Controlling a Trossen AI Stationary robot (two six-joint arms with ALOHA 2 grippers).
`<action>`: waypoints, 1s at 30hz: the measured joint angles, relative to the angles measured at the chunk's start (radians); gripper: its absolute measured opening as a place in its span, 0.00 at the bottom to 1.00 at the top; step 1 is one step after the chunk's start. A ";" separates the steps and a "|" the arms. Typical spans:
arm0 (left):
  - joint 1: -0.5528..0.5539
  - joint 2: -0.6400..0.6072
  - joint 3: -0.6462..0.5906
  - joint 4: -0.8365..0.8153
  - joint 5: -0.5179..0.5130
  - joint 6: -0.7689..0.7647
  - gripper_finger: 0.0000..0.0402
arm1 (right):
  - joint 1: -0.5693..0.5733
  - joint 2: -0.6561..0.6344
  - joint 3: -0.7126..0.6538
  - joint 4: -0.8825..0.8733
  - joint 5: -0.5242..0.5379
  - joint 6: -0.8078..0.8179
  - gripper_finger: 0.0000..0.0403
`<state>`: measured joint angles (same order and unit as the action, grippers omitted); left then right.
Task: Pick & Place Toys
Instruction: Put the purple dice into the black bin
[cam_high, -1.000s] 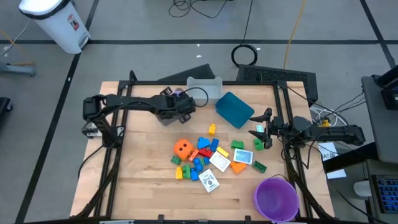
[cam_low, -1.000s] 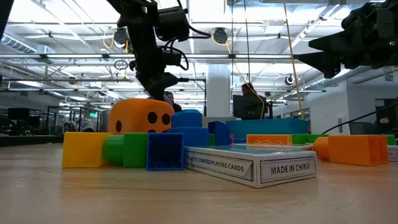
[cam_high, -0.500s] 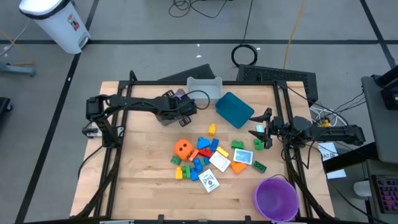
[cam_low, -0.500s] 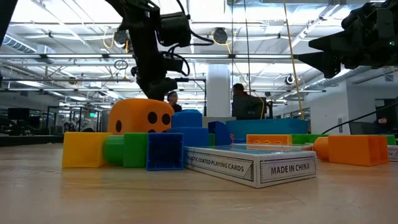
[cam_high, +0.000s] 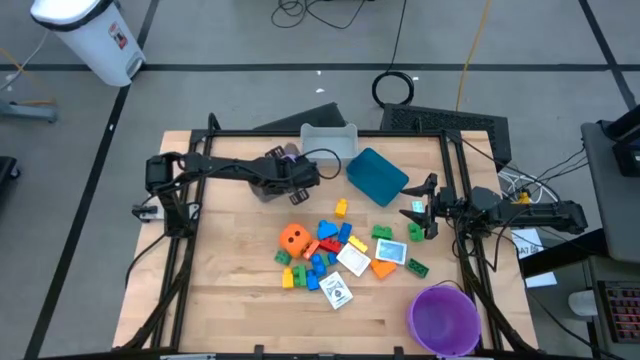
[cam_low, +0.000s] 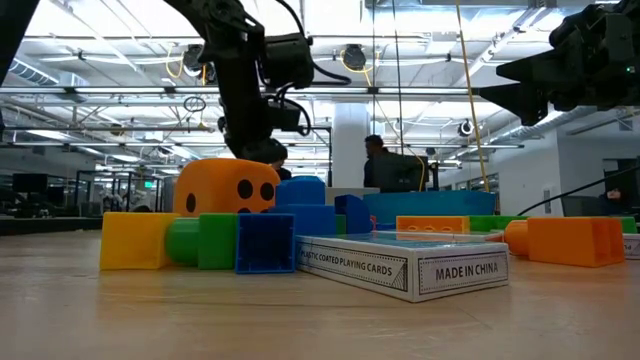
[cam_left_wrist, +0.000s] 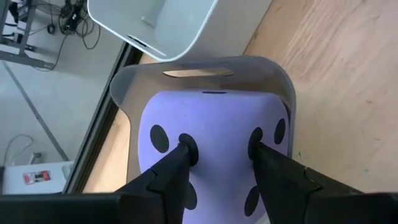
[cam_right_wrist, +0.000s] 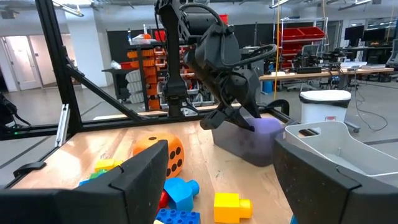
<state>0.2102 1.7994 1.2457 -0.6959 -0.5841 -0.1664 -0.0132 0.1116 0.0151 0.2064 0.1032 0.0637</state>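
Hovering over the grey bin (cam_left_wrist: 273, 74) at the far side of the surface (cam_high: 230, 300), the left hand (cam_left_wrist: 217, 152) has its two fingers (cam_left_wrist: 180, 155) apart, straddling the top face of the purple die (cam_left_wrist: 211, 137). Die sits inside the bin; whether the fingertips press it or are just clear cannot be told from the left wrist view. Read as released or about to close, not as a firm grip.

Handling judgement: the die looks like soft, light foam with smooth faces and rounded corners, likely to give a little under pressure. Best taken across two opposite flat faces, fingers centred, not on the corners, where it would probably roll out. The bin walls crowd it on the sides, so the fingers need to go straight down.

Orange die (cam_high: 292, 238) lies toward the near edge from the grey bin, at the edge of the loose pile of bricks (cam_high: 322, 255). Same handling expected. Bricks are hard, small and light; pinch across the short sides. White cards (cam_high: 352, 259) lie flat beside the pile; thin and probably slippery, hard to lift off the wood.

Right hand (cam_right_wrist: 217, 180) waits well to the right of the grey bin, fingers spread, gripping nothing.
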 joint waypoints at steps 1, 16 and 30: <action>-0.001 -0.001 0.000 0.003 0.001 -0.001 0.44 | 0.000 0.000 0.000 0.000 0.000 0.000 0.69; -0.010 -0.003 0.000 0.014 -0.031 0.037 0.77 | 0.000 0.000 0.000 0.000 0.000 0.000 0.69; -0.012 -0.013 0.042 -0.029 -0.018 0.042 0.79 | 0.000 0.000 0.000 0.000 0.000 0.000 0.69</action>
<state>0.1979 1.7863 1.2881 -0.7250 -0.6017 -0.1248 -0.0132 0.1120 0.0147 0.2062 0.1032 0.0639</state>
